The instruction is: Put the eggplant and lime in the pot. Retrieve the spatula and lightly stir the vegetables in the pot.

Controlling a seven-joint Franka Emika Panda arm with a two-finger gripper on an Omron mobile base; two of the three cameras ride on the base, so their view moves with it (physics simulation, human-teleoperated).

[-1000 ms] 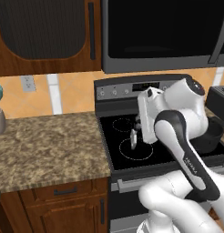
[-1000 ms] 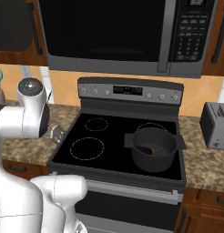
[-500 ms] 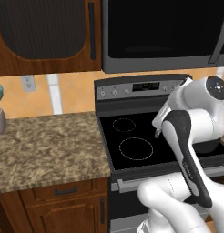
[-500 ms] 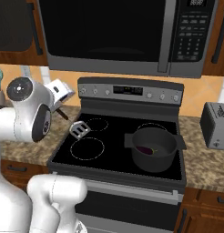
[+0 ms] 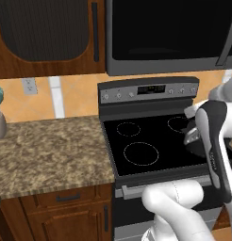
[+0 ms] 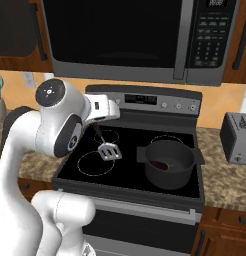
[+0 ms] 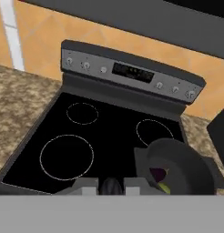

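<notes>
My gripper (image 6: 97, 127) is shut on the thin black handle of the spatula (image 6: 109, 151). Its silver slotted head hangs above the middle of the stove, left of the pot (image 6: 170, 163). The dark pot stands on the front right burner with the purple eggplant (image 6: 160, 164) lying inside it. In the hand view my gripper (image 7: 110, 184) pinches the black handle between its fingertips (image 7: 87, 184). To the lower right is the pot (image 7: 187, 165), holding the eggplant (image 7: 158, 174) and the yellow-green lime (image 7: 165, 187). The spatula's head (image 5: 191, 137) shows beside my forearm.
The black glass stove (image 6: 126, 171) has its control panel (image 6: 145, 99) along the back and a microwave (image 6: 130, 40) above it. A grey toaster (image 6: 238, 138) stands on the granite counter to the right. More granite counter (image 5: 47, 150) runs to the left.
The arm has swung to the right, carrying the spatula from over the left burners to over the middle of the stove, closer to the pot. The pot has not moved.
</notes>
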